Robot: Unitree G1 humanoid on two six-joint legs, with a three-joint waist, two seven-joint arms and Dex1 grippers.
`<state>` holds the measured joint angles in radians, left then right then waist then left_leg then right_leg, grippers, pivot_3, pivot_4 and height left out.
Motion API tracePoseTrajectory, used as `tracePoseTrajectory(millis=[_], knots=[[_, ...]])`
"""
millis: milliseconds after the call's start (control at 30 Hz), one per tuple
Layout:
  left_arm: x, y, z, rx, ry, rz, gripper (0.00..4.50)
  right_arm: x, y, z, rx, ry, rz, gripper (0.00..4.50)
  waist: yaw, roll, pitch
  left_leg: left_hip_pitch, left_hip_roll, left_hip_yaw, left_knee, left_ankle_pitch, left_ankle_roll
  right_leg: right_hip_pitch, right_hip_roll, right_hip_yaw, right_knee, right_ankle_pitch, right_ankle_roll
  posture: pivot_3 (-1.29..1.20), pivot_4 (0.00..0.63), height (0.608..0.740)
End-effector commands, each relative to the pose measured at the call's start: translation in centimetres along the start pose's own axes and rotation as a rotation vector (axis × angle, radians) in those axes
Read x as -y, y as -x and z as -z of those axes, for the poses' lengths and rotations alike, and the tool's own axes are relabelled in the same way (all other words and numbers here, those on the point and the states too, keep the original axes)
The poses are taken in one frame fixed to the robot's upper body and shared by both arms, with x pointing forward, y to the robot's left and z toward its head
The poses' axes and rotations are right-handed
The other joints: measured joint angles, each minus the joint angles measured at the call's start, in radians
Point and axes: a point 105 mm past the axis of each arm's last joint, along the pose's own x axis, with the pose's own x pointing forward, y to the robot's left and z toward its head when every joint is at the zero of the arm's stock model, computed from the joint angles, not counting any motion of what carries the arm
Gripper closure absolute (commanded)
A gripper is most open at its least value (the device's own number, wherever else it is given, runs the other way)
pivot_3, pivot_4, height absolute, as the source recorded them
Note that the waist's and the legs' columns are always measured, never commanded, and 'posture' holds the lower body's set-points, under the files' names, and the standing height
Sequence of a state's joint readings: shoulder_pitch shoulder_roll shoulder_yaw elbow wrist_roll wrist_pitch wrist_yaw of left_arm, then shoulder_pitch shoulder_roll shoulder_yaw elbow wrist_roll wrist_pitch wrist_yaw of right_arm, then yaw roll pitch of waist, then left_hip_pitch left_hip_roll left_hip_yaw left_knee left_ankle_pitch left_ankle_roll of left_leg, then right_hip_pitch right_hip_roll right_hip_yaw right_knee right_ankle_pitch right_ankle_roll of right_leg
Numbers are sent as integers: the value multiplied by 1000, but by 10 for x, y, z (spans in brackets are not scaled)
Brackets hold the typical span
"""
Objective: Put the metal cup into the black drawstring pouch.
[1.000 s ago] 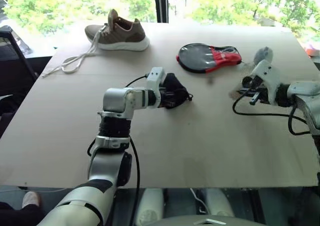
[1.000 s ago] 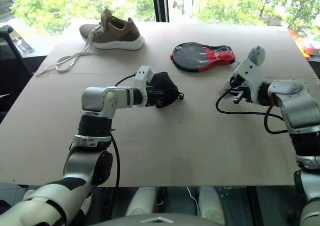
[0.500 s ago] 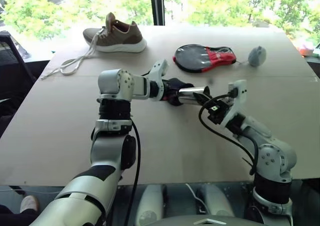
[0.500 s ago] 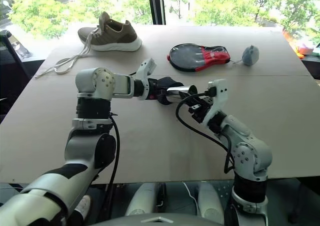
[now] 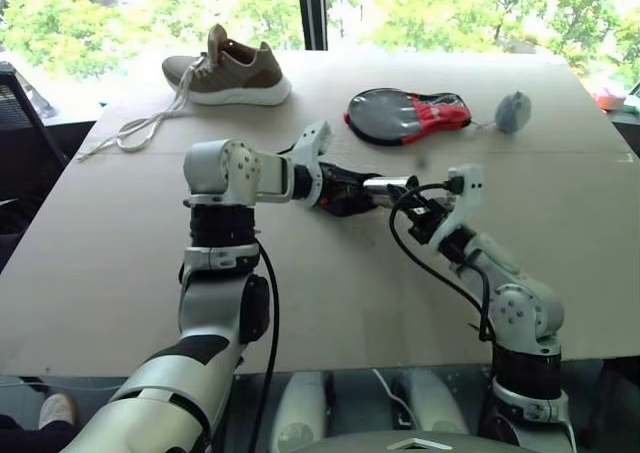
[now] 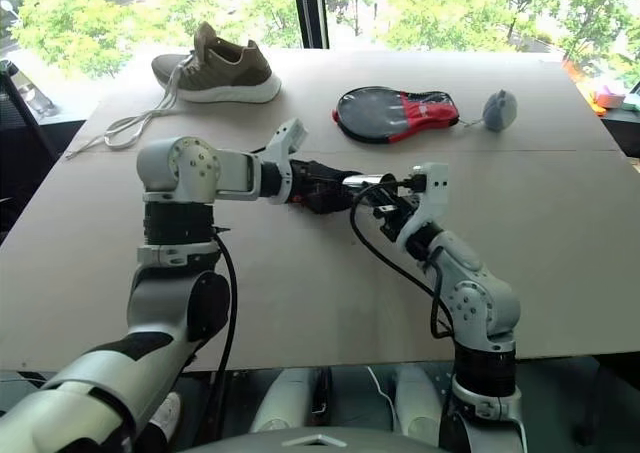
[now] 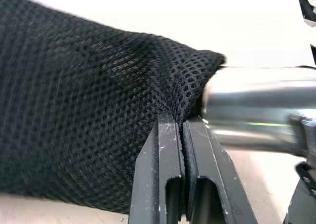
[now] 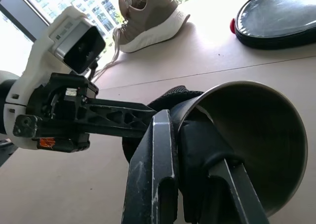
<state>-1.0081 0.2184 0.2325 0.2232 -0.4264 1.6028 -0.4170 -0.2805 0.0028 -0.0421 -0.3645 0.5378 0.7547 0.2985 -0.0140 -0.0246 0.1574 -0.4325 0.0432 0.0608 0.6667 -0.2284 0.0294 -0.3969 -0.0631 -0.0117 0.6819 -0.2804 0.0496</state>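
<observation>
Now | left tool (image 7: 182, 130) pinches black drawstring pouch (image 7: 89, 110) | right tool (image 8: 185, 135) clamps metal cup (image 8: 247, 135)

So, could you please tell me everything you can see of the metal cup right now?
The metal cup is a small, shiny steel tumbler with no handle and a dull, darker inside. It lies on its side, held above the table between the two arms. The right gripper is shut on its rim, one finger inside and one outside. Its closed end is pushed into the mouth of the black mesh pouch, whose edge the left gripper pinches; the open end faces away from the pouch.
</observation>
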Motion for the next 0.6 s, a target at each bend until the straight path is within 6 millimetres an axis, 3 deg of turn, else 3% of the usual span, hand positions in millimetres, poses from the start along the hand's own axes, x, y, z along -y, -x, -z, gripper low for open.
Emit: tracePoseTrajectory(millis=[33, 233, 333, 433, 600], knots=[[20, 2, -4, 39, -39, 78, 4500, -13, -5, 10, -26, 26, -46, 4418, 1, 0, 0, 0, 0, 0, 0, 0, 0, 0, 0, 0, 0, 0, 0, 0, 150, 740], [31, -1, -4, 60, -54, 102, 4500, -23, -14, 25, -67, 107, -88, 4418, 0, 0, 0, 0, 0, 0, 0, 0, 0, 0, 0, 0, 0, 0, 0, 0, 150, 740], [35, -2, -4, 66, -50, 117, 4500, -26, -22, 17, 9, 104, -91, 4418, 0, 0, 0, 0, 0, 0, 0, 0, 0, 0, 0, 0, 0, 0, 0, 0, 150, 740], [34, -2, -2, 79, -24, 123, 4500, -24, -33, -6, 189, 0, -89, 4418, -2, 0, 0, 1, 1, 0, 0, 0, 0, 0, 0, 1, 0, 0, 0, 0, 150, 740], [29, 2, -1, 138, 19, 103, 4500, -9, -42, -6, 231, -133, -40, 4418, 1, 0, 0, 0, 3, 0, 0, 0, 0, 0, -1, 0, -1, 0, 0, 0, 150, 740]])
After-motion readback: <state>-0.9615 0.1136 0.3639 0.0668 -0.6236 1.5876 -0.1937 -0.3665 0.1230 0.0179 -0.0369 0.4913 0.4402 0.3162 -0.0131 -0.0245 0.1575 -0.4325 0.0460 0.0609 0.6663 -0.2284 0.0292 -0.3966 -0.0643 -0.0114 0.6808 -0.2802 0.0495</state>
